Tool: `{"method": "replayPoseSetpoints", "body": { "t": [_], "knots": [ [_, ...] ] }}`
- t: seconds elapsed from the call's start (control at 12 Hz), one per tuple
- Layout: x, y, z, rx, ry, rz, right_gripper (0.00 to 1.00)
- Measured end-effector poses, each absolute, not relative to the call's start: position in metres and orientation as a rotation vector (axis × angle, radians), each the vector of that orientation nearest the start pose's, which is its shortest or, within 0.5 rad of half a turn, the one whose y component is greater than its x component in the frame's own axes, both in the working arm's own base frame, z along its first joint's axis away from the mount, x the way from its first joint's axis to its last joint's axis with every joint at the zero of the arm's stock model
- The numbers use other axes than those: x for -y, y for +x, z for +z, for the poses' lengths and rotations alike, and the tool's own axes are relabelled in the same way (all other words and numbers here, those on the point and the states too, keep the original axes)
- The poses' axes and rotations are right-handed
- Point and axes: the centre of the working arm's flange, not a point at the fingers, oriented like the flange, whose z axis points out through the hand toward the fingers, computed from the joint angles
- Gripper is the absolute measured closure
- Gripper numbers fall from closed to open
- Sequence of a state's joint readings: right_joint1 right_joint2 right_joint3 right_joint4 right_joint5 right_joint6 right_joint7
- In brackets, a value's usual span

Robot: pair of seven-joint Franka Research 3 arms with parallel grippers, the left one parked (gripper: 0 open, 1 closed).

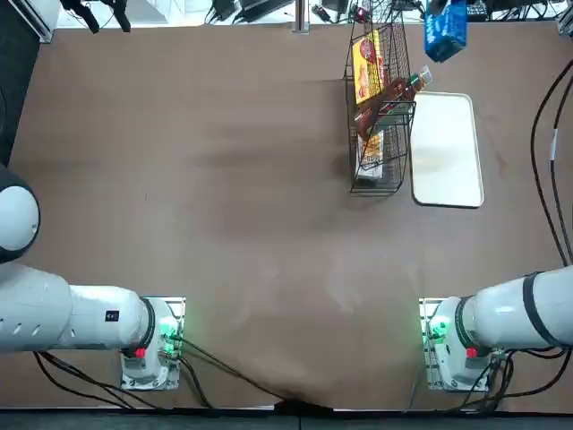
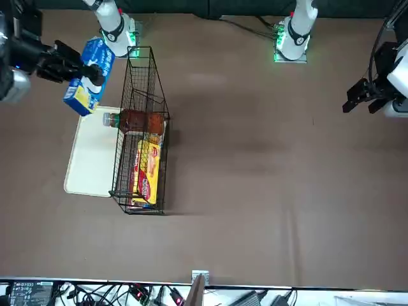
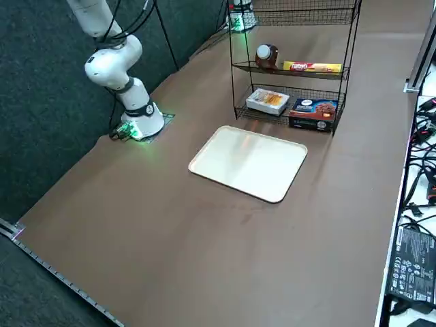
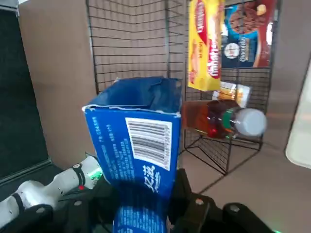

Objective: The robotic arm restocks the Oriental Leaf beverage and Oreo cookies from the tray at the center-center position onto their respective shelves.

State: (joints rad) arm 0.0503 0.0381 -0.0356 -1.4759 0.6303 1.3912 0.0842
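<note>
We see a brown tabletop, dark carpet floor beside it, tangled cables along its edge.

A yellow-and-red packet lies on the rack's middle tier, lengthwise along the wire grid; on the tier below it a white-and-orange packet lies flat, and just beside that a dark blue-and-red cookie box stands at the tier's front edge; the brown table spreads wide around them, with a white tray on it beside the rack; at the table's edge, black cables trail in a tangle; a flat black box with a label rests off the table's side.
</note>
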Motion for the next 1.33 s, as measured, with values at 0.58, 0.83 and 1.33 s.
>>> {"method": "replayPoseSetpoints", "body": {
  "t": [0.58, 0.83, 1.33],
  "knots": [
    [-0.152, 0.562, 0.619, 0.089, -2.521, 0.242, 0.47],
    [-0.155, 0.566, 0.611, 0.086, -2.522, 0.254, 0.46],
    [-0.169, 0.571, 0.599, 0.100, -2.524, 0.273, 0.17]
  ]
}}
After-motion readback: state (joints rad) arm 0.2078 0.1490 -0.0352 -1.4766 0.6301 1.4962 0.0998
